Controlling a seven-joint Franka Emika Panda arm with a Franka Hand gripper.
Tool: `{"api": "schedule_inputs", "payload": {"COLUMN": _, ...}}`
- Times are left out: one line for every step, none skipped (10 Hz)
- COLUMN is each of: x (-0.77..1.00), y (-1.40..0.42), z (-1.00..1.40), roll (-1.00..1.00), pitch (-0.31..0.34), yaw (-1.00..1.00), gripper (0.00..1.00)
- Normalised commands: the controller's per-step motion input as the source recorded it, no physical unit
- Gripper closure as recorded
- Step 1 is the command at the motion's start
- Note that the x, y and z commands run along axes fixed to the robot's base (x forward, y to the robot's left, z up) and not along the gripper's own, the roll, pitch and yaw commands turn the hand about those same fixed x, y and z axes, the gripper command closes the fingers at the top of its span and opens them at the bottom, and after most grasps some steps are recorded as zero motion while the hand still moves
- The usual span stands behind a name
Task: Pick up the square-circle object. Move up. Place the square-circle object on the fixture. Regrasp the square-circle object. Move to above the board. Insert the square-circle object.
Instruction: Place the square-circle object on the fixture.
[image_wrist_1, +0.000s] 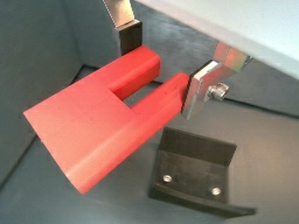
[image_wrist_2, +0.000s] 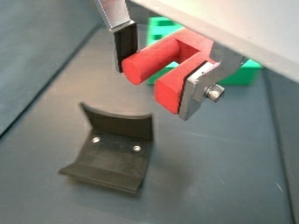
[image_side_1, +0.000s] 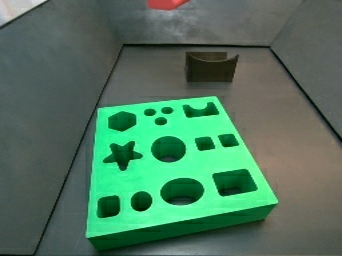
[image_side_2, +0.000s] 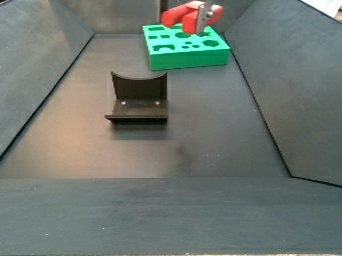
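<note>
Red plastic, the blocky forked square-circle object sits clamped in the silver two-finger gripper, high above the dark notched fixture. Lower it squarely into that curved notch, clear of the green cut-out board.

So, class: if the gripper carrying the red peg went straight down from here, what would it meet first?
Probably the fixture: in both wrist views it lies just below the gripper and square-circle object, though depth is unclear.
</note>
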Motion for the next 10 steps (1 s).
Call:
{"api": "schedule_inputs", "payload": {"x": 1.0, "y": -0.04, "z": 0.0, "roll": -0.09, "pitch": 0.105, "yaw": 1.0, "gripper": 1.0}}
{"api": "schedule_inputs", "payload": {"x": 1.0, "y": 0.2, "z": -0.17, "roll": -0.9, "pitch": 0.246, "yaw": 1.0, "gripper": 1.0}}
{"api": "schedule_inputs", "payload": {"x": 1.0, "y": 0.23, "z": -0.18, "roll": -1.0, "pitch": 0.283, "yaw": 0.98, "gripper": 1.0}}
{"api": "schedule_inputs", "payload": {"x": 0.96, "y": 0.19, "z": -0.12, "roll": -1.0, "pitch": 0.317, "yaw": 0.84, "gripper": 1.0}}
{"api": "schedule_inputs", "payload": {"x": 0.87, "y": 0.11, "z": -0.05, "roll": -1.0, "pitch": 0.374, "yaw": 0.75, "gripper": 1.0}}
{"api": "schedule_inputs", "payload": {"x": 0.74, "y": 0.06, "z": -0.01, "roll": -1.0, "pitch": 0.467, "yaw": 0.65, "gripper": 1.0}}
{"api": "schedule_inputs", "payload": {"x": 0.67, "y": 0.06, "z": -0.01, "roll": -1.0, "pitch": 0.518, "yaw": 0.6, "gripper": 1.0}}
{"api": "schedule_inputs", "payload": {"x": 0.57, "y": 0.05, "z": -0.01, "roll": -0.81, "pitch": 0.535, "yaw": 0.39, "gripper": 1.0}}
{"api": "schedule_inputs", "payload": {"x": 0.49, "y": 0.04, "z": 0.0, "roll": -0.6, "pitch": 0.509, "yaw": 0.21, "gripper": 1.0}}
{"api": "schedule_inputs", "payload": {"x": 0.4, "y": 0.03, "z": 0.0, "roll": -0.34, "pitch": 0.446, "yaw": 0.03, "gripper": 1.0}}
